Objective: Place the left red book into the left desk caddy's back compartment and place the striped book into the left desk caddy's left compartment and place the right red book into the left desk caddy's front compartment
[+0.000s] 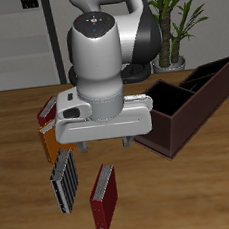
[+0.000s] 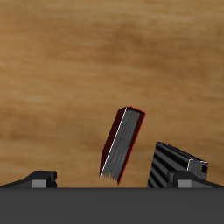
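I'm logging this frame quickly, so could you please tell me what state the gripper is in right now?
Gripper: open, holding nothing, above the table; the right red book and the striped book lie below it.

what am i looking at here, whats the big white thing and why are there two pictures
These are simulator renders, not photos. The big white thing is a robot arm; its gripper hangs over a wooden table. One picture looks at the robot from the front and above. The other comes from a camera on the gripper itself, looking down at the table, with the fingertips showing as dark shapes at the edge.

On the table lie the striped book, a crimson book, an orange book and a small dark red book, the last two partly hidden by the arm. Beside them stands a long dark brown desk caddy with compartments. A potted plant stands behind.

The gripper looks open and holds nothing.
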